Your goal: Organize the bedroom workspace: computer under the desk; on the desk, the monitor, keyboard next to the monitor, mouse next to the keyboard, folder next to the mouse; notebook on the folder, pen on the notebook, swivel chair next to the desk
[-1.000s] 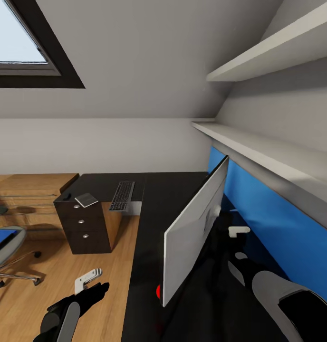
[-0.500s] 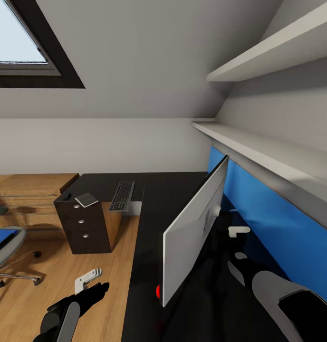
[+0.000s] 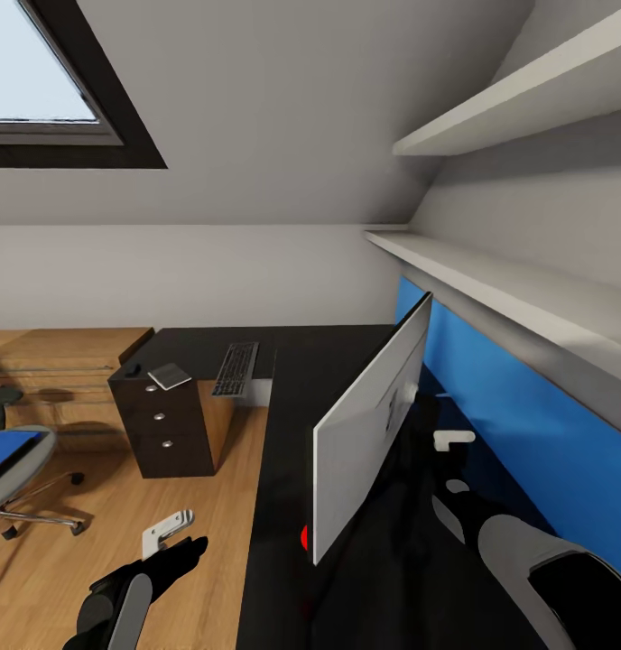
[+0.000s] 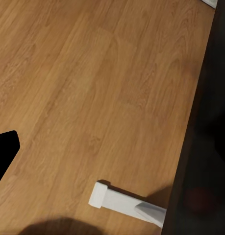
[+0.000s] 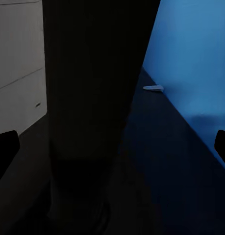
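Nearest the camera in the head view, at about seven o'clock, the left arm reached forward low over the wooden floor [image 3: 94, 506], its dark forearm ending in the left tool [image 3: 169, 533], whose pale fingers stood apart with nothing between them. At about four o'clock the right arm lay stretched over the glossy black surface [image 3: 283, 433] behind the monitor [image 3: 369, 424]; the right tool [image 3: 455, 441] showed one white finger near the blue back panel [image 3: 527, 433], and in the right wrist view the two dark fingertips sat wide apart at the frame's sides, holding nothing. The monitor stood upright on the surface between the arms, its white back turned to the camera and angled toward one o'clock, its dark stand rising in the right wrist view. There a small white piece that may have been the pen [image 5: 153, 88] lay on the surface against the blue panel. Farther off, at eleven o'clock, the keyboard [image 3: 236, 368] lay on the surface's far wing, with the notebook [image 3: 171, 376] just beside it, over the dark drawer unit [image 3: 162, 433]. At nine o'clock the swivel chair [image 3: 17, 469] stood well apart from the surface, the blue folder [image 3: 8, 450] lying on its seat.
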Motion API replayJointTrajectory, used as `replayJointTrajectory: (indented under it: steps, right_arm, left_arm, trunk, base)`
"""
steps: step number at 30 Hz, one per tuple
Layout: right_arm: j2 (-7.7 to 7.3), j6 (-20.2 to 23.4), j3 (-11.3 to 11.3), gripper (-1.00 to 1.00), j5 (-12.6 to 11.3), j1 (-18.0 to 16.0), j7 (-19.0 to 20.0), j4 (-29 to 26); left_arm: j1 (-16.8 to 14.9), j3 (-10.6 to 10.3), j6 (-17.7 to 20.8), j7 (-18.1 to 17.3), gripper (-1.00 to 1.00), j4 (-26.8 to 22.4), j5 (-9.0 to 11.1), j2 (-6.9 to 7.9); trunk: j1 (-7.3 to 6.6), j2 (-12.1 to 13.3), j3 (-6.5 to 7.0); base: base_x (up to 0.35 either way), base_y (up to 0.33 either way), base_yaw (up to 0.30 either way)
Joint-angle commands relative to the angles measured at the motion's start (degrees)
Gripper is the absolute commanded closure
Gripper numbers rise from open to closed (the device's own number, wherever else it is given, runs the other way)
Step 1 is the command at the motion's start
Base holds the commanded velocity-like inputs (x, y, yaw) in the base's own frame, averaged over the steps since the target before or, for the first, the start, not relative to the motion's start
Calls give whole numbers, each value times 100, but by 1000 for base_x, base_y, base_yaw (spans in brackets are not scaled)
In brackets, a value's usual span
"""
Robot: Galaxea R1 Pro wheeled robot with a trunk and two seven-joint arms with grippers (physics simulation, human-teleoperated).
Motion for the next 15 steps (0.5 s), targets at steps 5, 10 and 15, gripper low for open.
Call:
replayJointTrajectory:
  steps: [5,10,15]
  right_arm:
    - [-2,-14,56,-100,-45,-4,-16,1]
    - [0,-14,51,-100,-51,-4,-23,-14]
    - [20,-13,45,-100,-53,-4,-34,-49]
  left_arm:
    - [-5,8,26,43,-100,-7,61,-4]
    - [-5,8,31,46,-100,-5,59,-4]
    - [-5,8,31,49,-100,-5,53,-4]
  trunk:
    - [1,-6,-8]
    - [1,-6,-8]
    - [1,-6,-8]
  base:
    - [-81,24,0]
    - [-274,103,0]
    - [-301,120,0]
